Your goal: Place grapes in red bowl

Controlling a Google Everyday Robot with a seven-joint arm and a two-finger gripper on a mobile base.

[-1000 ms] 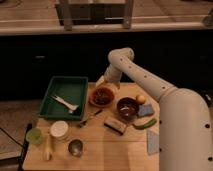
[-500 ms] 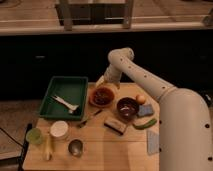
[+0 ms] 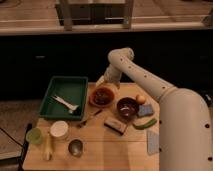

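Note:
The red bowl [image 3: 102, 96] sits on the wooden table [image 3: 100, 150] just right of the green tray, with something dark inside that I cannot identify as grapes. My gripper [image 3: 103, 81] hangs at the end of the white arm [image 3: 145, 77], just above the bowl's far rim. A dark brown bowl [image 3: 127, 107] stands to the right of the red one.
A green tray [image 3: 65, 95] holds a white utensil [image 3: 65, 103]. A fork [image 3: 89, 119], a dark sponge block [image 3: 115, 126], a blue sponge [image 3: 146, 110], a green item [image 3: 145, 123], a white cup [image 3: 59, 130], a metal cup [image 3: 75, 147] and a green cup [image 3: 34, 135] lie around.

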